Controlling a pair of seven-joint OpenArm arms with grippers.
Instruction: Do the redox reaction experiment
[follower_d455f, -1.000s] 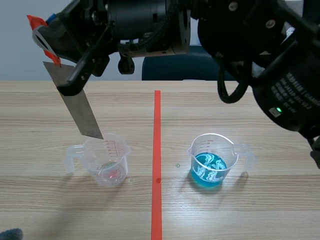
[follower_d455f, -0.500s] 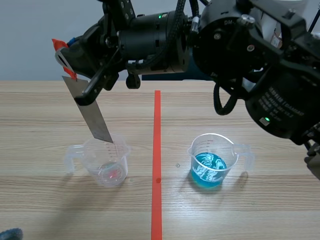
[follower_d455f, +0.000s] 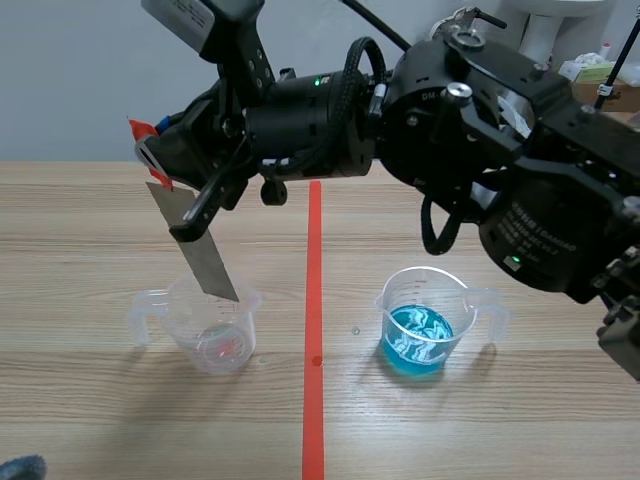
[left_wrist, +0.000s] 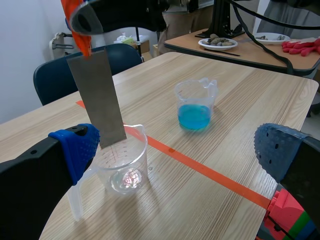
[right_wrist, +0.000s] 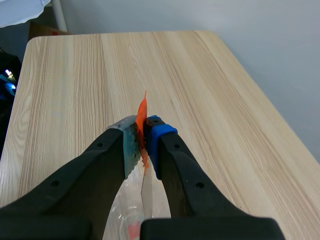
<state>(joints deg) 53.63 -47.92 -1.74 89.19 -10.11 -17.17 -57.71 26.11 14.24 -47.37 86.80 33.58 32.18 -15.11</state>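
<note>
the right arm's fingers (right_wrist: 161, 136) are clamped on the orange-taped top of a grey metal strip (follower_d455f: 200, 250), which hangs tilted with its lower end at the mouth of the clear beaker (follower_d455f: 215, 335) on the surface (follower_d455f: 520, 420). the beaker of blue liquid (follower_d455f: 420, 330) stands across the tape line. the left arm's fingers (left_wrist: 75, 145) are spread wide, near the clear beaker.

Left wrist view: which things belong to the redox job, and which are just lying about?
Job:
metal strip, held in the right gripper
clear beaker
beaker of blue liquid

Lying about:
blue chair
plate of stones
red gloves
</note>
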